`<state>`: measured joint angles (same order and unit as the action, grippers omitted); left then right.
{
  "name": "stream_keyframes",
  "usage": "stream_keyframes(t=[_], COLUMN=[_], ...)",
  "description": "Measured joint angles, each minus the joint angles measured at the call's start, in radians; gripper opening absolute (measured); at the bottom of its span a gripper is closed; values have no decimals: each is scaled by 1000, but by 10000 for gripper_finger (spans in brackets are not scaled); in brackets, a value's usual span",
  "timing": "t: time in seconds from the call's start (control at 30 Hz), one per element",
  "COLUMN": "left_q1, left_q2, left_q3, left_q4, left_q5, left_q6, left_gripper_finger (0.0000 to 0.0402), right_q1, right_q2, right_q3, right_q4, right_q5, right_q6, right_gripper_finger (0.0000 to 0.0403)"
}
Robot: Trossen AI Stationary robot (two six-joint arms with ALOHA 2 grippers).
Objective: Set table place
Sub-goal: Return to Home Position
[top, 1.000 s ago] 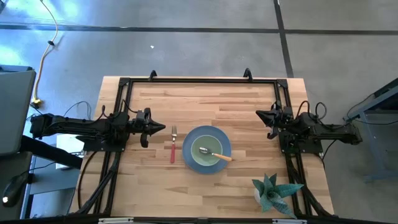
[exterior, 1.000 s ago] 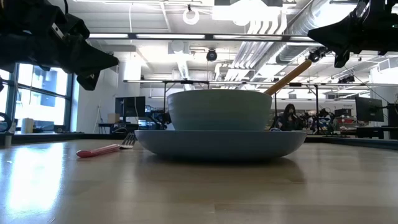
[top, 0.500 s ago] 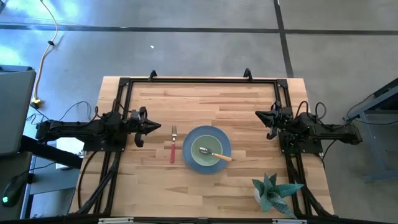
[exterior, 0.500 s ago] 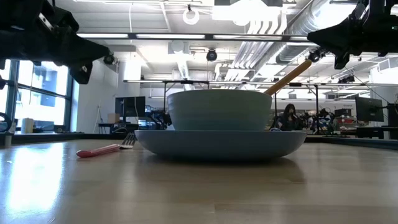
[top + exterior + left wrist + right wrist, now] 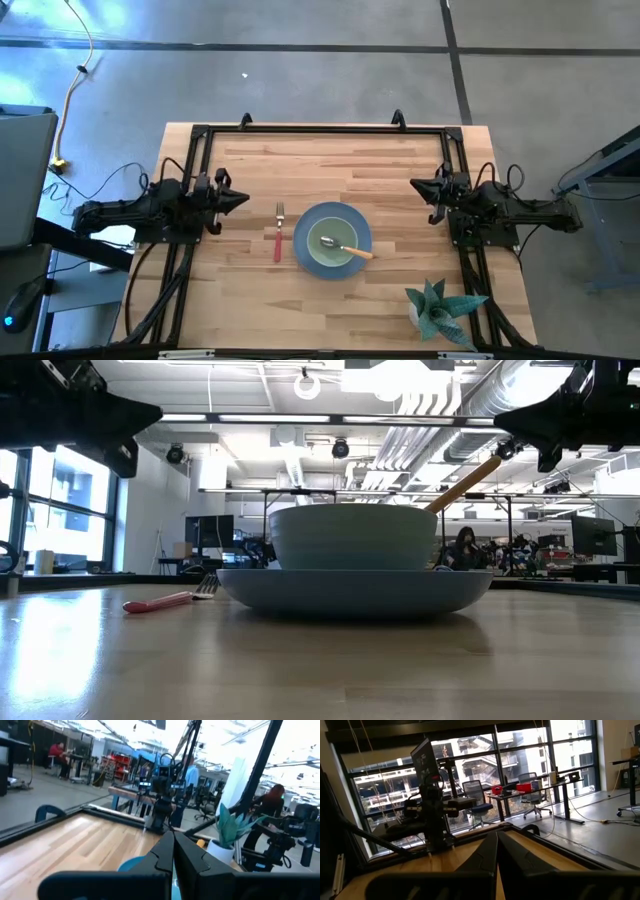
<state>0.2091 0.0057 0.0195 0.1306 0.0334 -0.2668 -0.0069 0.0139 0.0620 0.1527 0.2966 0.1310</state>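
A round blue-grey plate (image 5: 333, 240) lies on the wood table (image 5: 330, 160), near its front middle. A pale green bowl (image 5: 333, 243) stands on the plate. A spoon (image 5: 345, 246) with an orange handle lies in the bowl, its handle resting on the rim and sticking out to the right. A red-handled fork (image 5: 278, 232) lies flat on the table left of the plate. My left gripper (image 5: 243, 200) is shut and empty above the table's left side. My right gripper (image 5: 414, 183) is shut and empty above the right side.
A spiky teal-green potted plant (image 5: 440, 308) stands at the table's near right corner. A black rail frame (image 5: 320, 129) runs along the far edge and both sides. Bare wood lies between the place setting and the far rail.
My left gripper has drawn back toward the table's left edge, away from the fork, staying shut and clear of the table. The fork, plate, bowl and spoon have kept their places.
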Motion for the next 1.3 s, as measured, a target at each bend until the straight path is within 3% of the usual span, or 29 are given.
stream_keyframes(t=[1.3], left_q1=[0], left_q2=[0], left_q3=[0], left_q4=[-36], left_q5=[0], left_q6=[0], left_gripper_finger=[1], right_q1=[0], right_q2=[0], right_q3=[0], right_q4=[-22], right_q5=[0], right_q6=[0], right_gripper_finger=[0])
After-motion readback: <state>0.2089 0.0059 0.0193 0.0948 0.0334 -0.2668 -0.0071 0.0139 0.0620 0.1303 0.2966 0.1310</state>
